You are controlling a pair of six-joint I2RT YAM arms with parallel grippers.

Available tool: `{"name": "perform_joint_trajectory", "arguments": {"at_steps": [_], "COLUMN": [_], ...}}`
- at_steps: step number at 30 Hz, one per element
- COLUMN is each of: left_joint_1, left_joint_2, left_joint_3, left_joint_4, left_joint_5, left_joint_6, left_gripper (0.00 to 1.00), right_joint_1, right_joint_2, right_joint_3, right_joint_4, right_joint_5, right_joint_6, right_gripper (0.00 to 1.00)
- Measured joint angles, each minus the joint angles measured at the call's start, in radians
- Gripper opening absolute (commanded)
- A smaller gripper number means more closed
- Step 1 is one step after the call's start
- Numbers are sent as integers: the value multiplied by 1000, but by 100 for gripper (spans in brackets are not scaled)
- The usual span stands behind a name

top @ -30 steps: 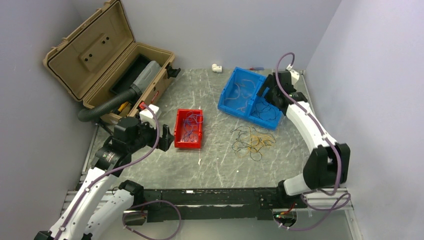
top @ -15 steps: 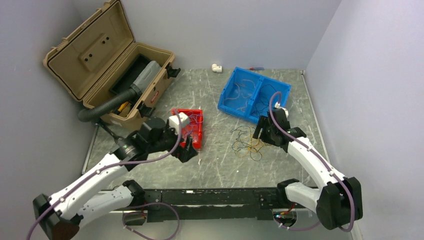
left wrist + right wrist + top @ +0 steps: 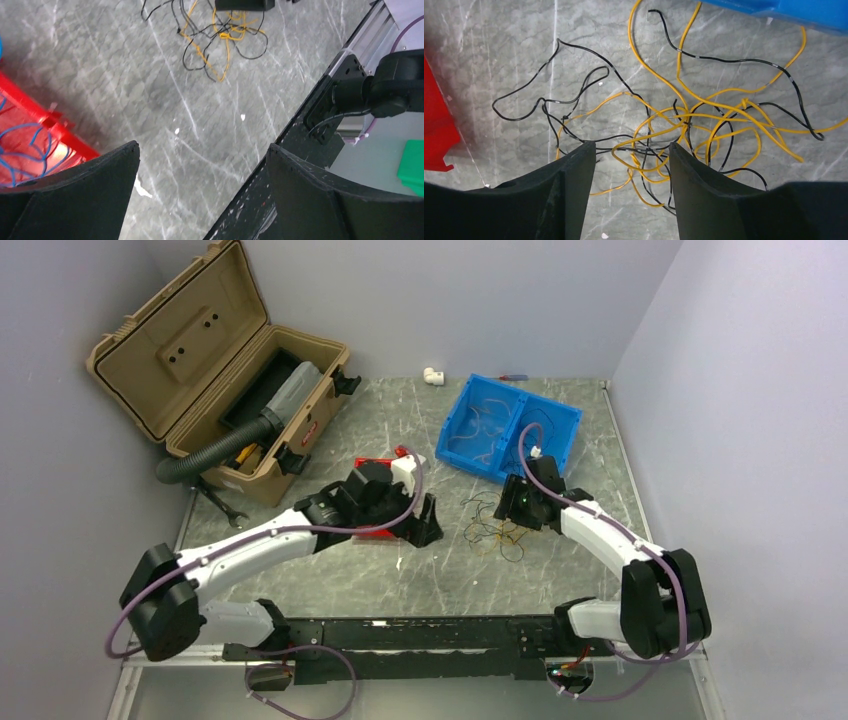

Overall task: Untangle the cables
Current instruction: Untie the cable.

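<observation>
Overhead: the cables lie tangled on the counter, at six o'clock from the blue bin. Left wrist: left claw gapes released beside the red bin, likely heading for the cables. Right wrist: right claw, unclenched, straddles strands, apparently to pluck one.

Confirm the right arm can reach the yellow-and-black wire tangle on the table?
Likely yes: the right arm hangs right over the wire tangle, jaws parted above it, nothing in between.
</observation>
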Motion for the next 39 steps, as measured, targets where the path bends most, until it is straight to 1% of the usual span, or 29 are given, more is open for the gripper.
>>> {"name": "perform_joint_trajectory", "arguments": {"at_steps": [1,2,4,5,9,12,21,25,29,31,35,39], "left_joint_1": [-5,-10,-18,-22,-34,-44,-65,-66,-66,-66,-66,-66], "left_joint_2": [24,49,94,119,208,266,404,453,514,526,523,466], "left_joint_3": [10,20,35,42,64,81,148,171,230,241,239,192], "left_joint_4": [19,38,73,92,143,172,239,249,241,244,256,259], "left_joint_5": [0,0,0,1,7,9,31,29,7,-3,-6,-24], "left_joint_6": [-4,-11,-23,-29,-54,-71,-106,-115,-128,-130,-132,-132], "left_gripper": [99,99,99,99,99,99,99,99,99,99,97,96], "right_joint_1": [0,0,0,0,0,0,0,0,0,0,0,0], "right_joint_2": [1,1,1,1,-20,-94,-332,-408,-432,-433,-445,-461], "right_joint_3": [-8,-15,-25,-26,-24,-7,199,244,255,254,235,198], "right_joint_4": [9,14,22,23,11,-43,-215,-276,-316,-336,-344,-346], "right_joint_5": [-5,-8,-16,-19,-30,-30,-39,-48,-65,-80,-120,-151], "right_joint_6": [0,-3,-6,-17,-24,-33,-42,-37,-22,-11,12,26], "right_gripper": [49,39,7,0,0,0,0,0,0,0,0,0]}}
